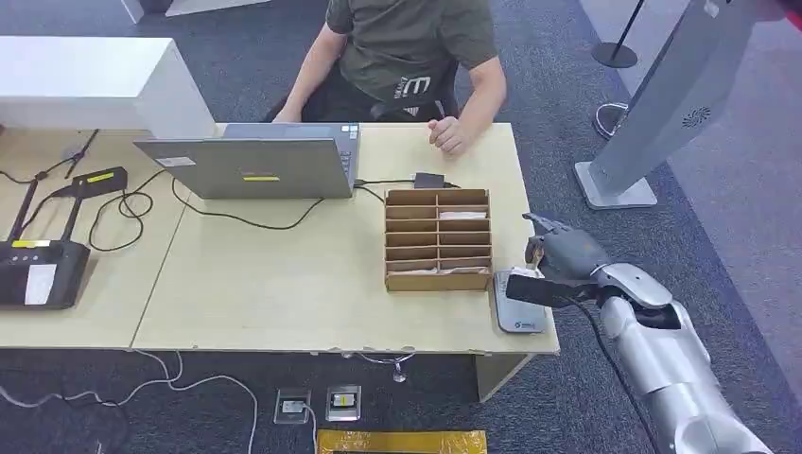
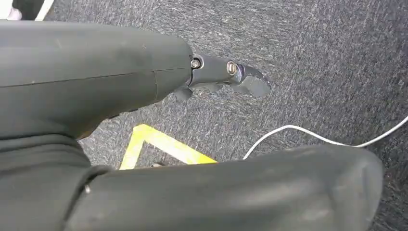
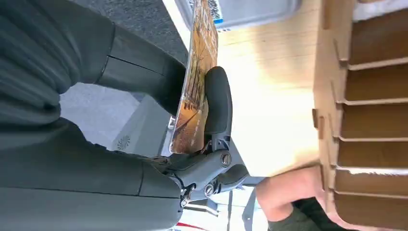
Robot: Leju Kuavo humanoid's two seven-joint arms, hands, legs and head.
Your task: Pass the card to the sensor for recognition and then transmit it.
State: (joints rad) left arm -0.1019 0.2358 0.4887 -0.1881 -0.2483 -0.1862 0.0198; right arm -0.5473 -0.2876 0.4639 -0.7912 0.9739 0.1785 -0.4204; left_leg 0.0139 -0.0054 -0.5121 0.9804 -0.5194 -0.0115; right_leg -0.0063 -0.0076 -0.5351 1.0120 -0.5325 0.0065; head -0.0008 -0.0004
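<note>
My right hand [image 1: 560, 257] hovers over the table's right front corner, just above the flat grey sensor [image 1: 519, 312]. In the right wrist view the hand [image 3: 144, 159] pinches a card [image 3: 196, 82] with an orange-brown picture between the thumb and the dark fingers [image 3: 217, 103]. The card stands edge-on, and its far end reaches the sensor [image 3: 250, 8]. My left hand [image 2: 223, 77] hangs over the grey carpet with nothing in it, one finger stretched out.
A cardboard slotted box [image 1: 438, 238] with a few cards stands just left of the sensor. A person sits across the table, one hand [image 1: 449, 135] on its top, behind a laptop [image 1: 251, 165]. Black devices [image 1: 38, 270] and cables lie at the left. A grey kiosk [image 1: 662, 95] stands to the right.
</note>
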